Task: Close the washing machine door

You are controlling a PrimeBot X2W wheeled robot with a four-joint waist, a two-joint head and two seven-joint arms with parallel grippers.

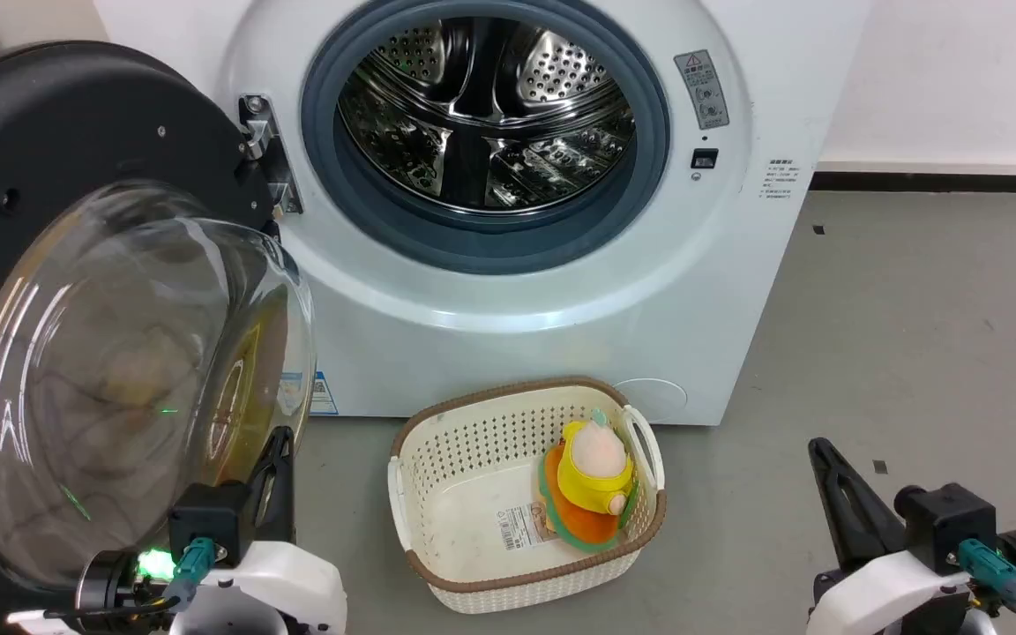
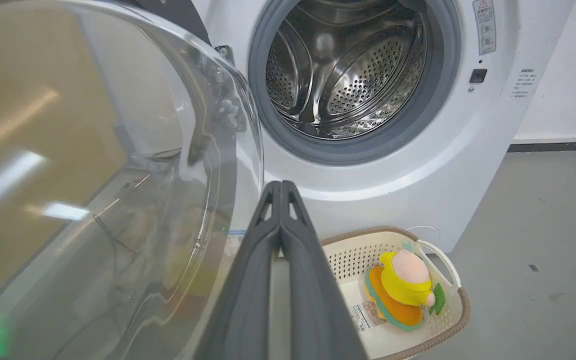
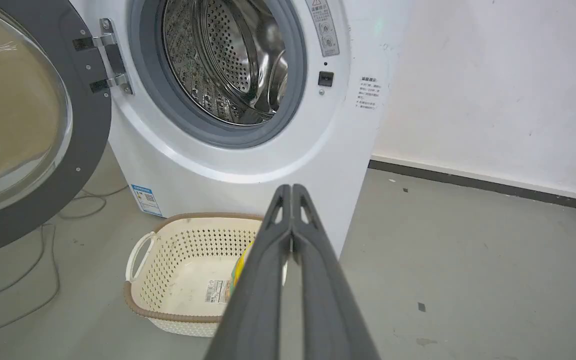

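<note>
Grey floor (image 1: 914, 353) fills the right and btm of the head view, w/ white wall (image 1: 958, 79) at upper right. Washer (image 1: 561, 291) takes the upper ctr: a white box, mouth uncovered, steel drum (image 1: 481, 106) ringed by a grey gasket (image 1: 490, 242). Door (image 1: 58, 132) stands wide open down the left side of the frame. Its black frame is at upper left, w/ the clear glass bowl (image 1: 120, 370) bulging toward the camera below it. It hangs on a metal hinge (image 1: 265, 150) at the mouth's left edge. Cream basket (image 1: 473, 432) sits on the floor at btm ctr, just in front of the washer. L claw (image 1: 279, 441) is at lower left, fingers pressed together on nothing, tip just beside the bowl's lower right rim; can't tell if it touches. R claw (image 1: 821, 450) is at lower right, fingers also together, empty, over bare floor, well apart from door and basket. Yellow-and-orange toy (image 1: 592, 481) lies in the basket's right half. Small blue sticker (image 1: 323, 392) is on the washer's front, left of ctr, partly behind the bowl.
</note>
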